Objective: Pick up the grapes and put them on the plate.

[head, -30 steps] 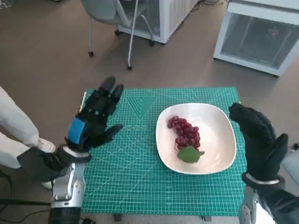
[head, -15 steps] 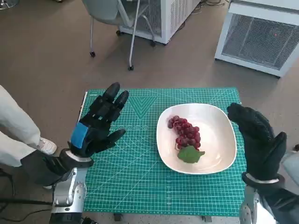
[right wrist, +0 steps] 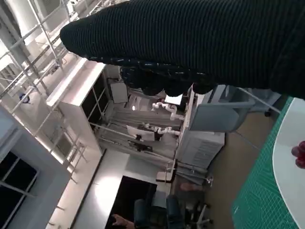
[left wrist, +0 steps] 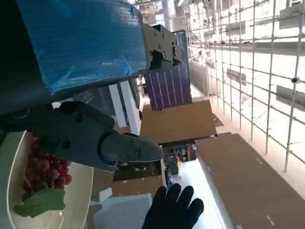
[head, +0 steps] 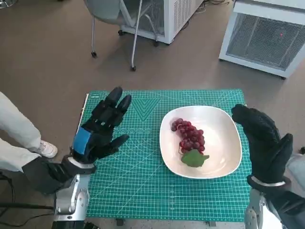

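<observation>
The grapes (head: 188,136) lie on the plate (head: 224,143), between the left hand (head: 100,126) and right hand (head: 262,138). Both hands are spread and hold nothing. A leaf (head: 193,158) hides some grapes.

- Brown floor (head: 47,62) surrounds the table.
- Grey chair (head: 112,14) on castors stands beyond the table's far edge.
- White cabinets: one (head: 169,16) beside the chair, one (head: 267,38) off the far right corner.

Left hand (head: 99,130) raised, blue-taped back up, fingers spread and extended, holding nothing; pale forearm rising from below. Right hand (head: 263,141) in its black glove upright on edge, fingers straight and together, thumb apart, empty.
</observation>
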